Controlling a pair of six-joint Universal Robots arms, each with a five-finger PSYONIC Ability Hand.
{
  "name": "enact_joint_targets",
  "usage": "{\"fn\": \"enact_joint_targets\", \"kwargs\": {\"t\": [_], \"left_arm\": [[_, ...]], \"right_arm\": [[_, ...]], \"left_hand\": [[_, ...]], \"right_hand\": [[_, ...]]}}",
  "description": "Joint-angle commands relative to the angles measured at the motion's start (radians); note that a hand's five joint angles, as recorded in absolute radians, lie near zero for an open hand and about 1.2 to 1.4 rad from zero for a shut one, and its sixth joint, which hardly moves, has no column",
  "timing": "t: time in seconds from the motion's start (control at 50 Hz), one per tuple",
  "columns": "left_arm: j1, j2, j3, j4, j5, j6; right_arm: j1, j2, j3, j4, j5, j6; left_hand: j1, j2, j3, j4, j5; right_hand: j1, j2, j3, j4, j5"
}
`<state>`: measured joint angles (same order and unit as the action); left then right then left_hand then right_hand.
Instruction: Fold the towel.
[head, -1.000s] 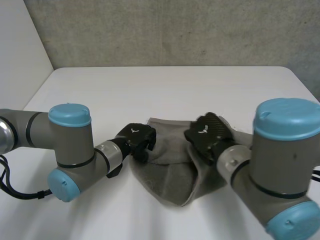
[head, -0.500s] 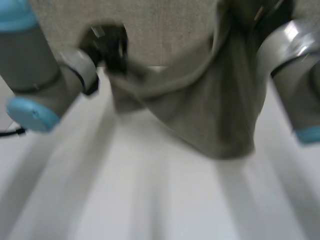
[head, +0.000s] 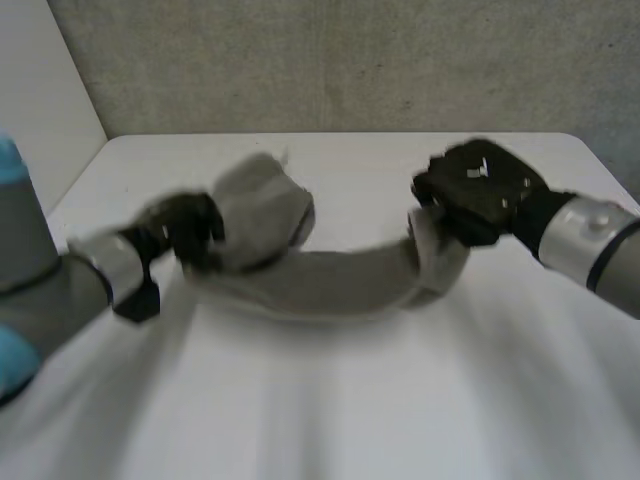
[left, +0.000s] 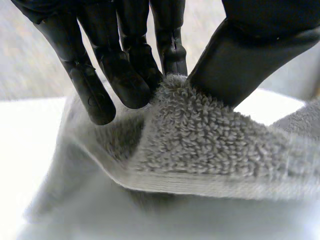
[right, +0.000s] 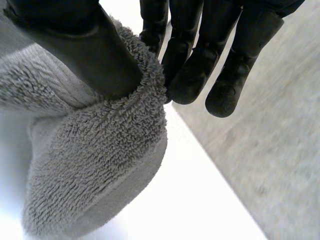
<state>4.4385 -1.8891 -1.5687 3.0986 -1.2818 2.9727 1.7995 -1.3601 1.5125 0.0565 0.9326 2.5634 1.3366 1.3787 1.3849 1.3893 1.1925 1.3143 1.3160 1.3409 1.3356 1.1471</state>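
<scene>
The towel (head: 330, 282) is plain grey terry. The left hand (head: 186, 228) and the right hand (head: 480, 190) are black. The table (head: 350, 400) is white; the wall (head: 350, 60) beyond its far edge is mottled grey.

You have no legible text, label, brand or number to log at this moment: the only candidate, a small white mark (head: 481, 170) on the back of the right hand (head: 490, 198), is too blurred to read.

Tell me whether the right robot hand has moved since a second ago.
Yes. The right robot hand, pinching the towel, is now nearer the far edge of the table and farther right.
</scene>
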Motion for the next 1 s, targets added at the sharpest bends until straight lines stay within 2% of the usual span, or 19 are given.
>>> {"fn": "enact_joint_targets", "kwargs": {"t": [0.02,0.1,0.14,0.28,0.44,0.52,0.54,0.58,0.68,0.76,0.86,0.92,0.96,0.98,1.0], "left_arm": [[-0.01,0.022,-0.156,0.008,0.015,0.091],[0.001,0.022,-0.154,0.005,0.012,0.092],[0.001,0.028,-0.148,0.0,0.01,0.091],[-0.007,0.099,-0.156,-0.017,0.013,0.088],[0.005,0.261,-0.128,-0.114,0.021,0.097],[0.036,0.364,0.014,-0.214,0.022,0.097],[0.036,0.364,0.015,-0.215,0.022,0.097],[0.042,0.392,0.143,-0.303,0.027,0.095],[0.044,0.393,0.292,-0.367,0.029,0.092],[0.044,0.36,0.329,-0.367,0.025,0.092],[0.038,0.145,0.367,-0.37,0.018,0.095],[0.035,0.087,0.386,-0.371,0.015,0.097],[0.032,-0.055,0.459,-0.376,0.012,0.095],[0.032,-0.056,0.46,-0.376,0.012,0.095],[0.027,-0.123,0.511,-0.385,0.012,0.095]], "right_arm": [[-0.031,0.004,0.058,-0.004,0.023,-0.052],[-0.043,0.001,0.058,-0.004,0.051,-0.046],[-0.043,0.001,0.057,-0.003,0.099,-0.037],[-0.04,-0.005,0.061,0.009,0.135,-0.008],[-0.049,-0.094,-0.008,0.272,0.156,-0.005],[-0.045,-0.18,-0.125,0.365,0.173,0.027],[-0.045,-0.18,-0.126,0.365,0.173,0.027],[-0.046,-0.243,-0.233,0.393,0.201,0.102],[-0.048,-0.263,-0.36,0.437,0.209,0.176],[-0.048,-0.225,-0.384,0.485,0.215,0.173],[0.007,-0.007,-0.402,0.523,0.224,0.117],[0.029,0.039,-0.407,0.528,0.233,0.089],[0.061,0.135,-0.44,0.53,0.285,0.038],[0.061,0.136,-0.44,0.53,0.285,0.038],[0.076,0.194,-0.475,0.53,0.32,0.021]], "left_hand": [[0.06,0.018,0.011,0.007,0.029],[0.06,0.018,0.011,0.007,0.029],[0.06,0.018,0.011,0.007,0.029],[0.06,0.018,0.011,0.007,0.029],[0.06,0.018,0.011,0.007,0.029],[0.06,0.018,0.011,0.007,0.029],[0.06,0.018,0.011,0.007,0.029],[0.06,0.018,0.011,0.007,0.029],[0.06,0.018,0.011,0.007,0.029],[0.06,0.018,0.011,0.007,0.029],[0.06,0.018,0.011,0.007,0.029],[0.06,0.018,0.011,0.007,0.029],[0.06,0.018,0.011,0.007,0.029],[0.06,0.018,0.011,0.007,0.029],[0.06,0.018,0.011,0.007,0.029]], "right_hand": [[0.082,0.08,0.055,0.061,0.075],[0.082,0.08,0.055,0.061,0.075],[0.082,0.08,0.055,0.061,0.075],[0.082,0.08,0.055,0.061,0.075],[0.082,0.08,0.055,0.061,0.075],[0.082,0.08,0.055,0.061,0.075],[0.082,0.08,0.055,0.061,0.075],[0.082,0.08,0.055,0.061,0.075],[0.082,0.08,0.055,0.061,0.075],[0.082,0.08,0.055,0.061,0.075],[0.082,0.08,0.055,0.061,0.075],[0.082,0.08,0.055,0.061,0.075],[0.082,0.08,0.055,0.061,0.075],[0.082,0.08,0.055,0.061,0.075],[0.082,0.08,0.055,0.061,0.075]]}}
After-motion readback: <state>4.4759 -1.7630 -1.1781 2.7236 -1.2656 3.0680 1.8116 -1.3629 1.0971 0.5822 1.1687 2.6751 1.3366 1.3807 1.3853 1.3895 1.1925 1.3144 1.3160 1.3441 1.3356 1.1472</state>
